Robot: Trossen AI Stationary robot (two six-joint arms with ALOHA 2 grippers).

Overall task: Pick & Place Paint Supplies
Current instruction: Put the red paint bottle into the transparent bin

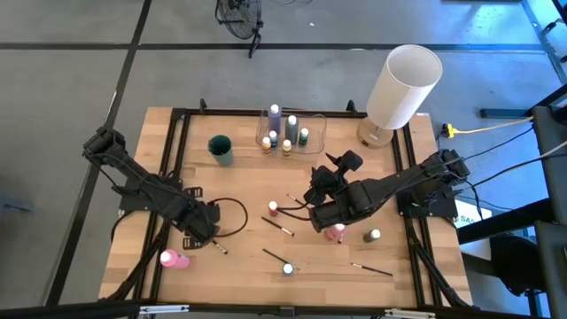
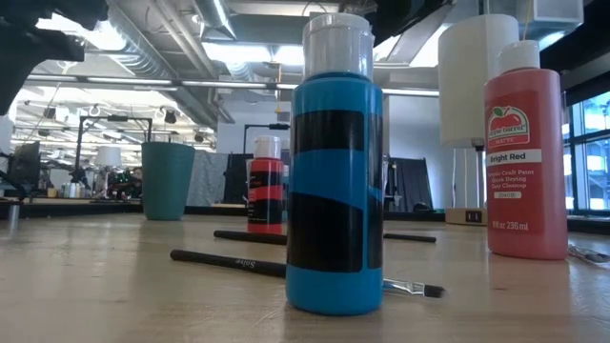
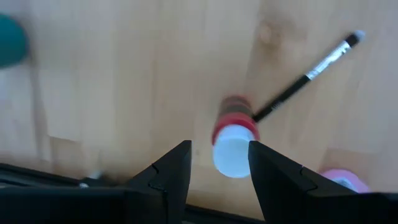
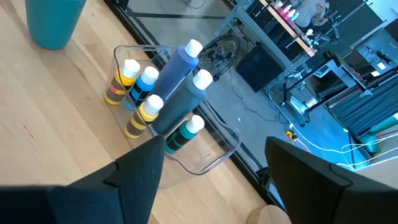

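Wooden tabletop, high view: it is carrying a clear container at its far edge, with several bottles standing inside.
Teal cup, high view: it is standing just left of the container.
White cylinder, high view: it is standing to the right of the container.
Loose supplies, high view: a red bottle, a blue bottle, a green bottle and a pink bottle are sitting well in front of the container, with paintbrushes lying among them.
Left claw, high view: it is hovering in front of the container and off to its left.
Right claw, high view: it is hovering just in front of the container's right end.
Low view: the blue bottle is standing closest, with a brush lying behind it; the container is not showing.
Left claw, left wrist view: its fingers are standing apart and gripping nothing, with the red bottle showing beyond the gap.
Right claw, right wrist view: it is gaping wide and empty, facing the container, where two tall bottles are standing beside smaller ones.
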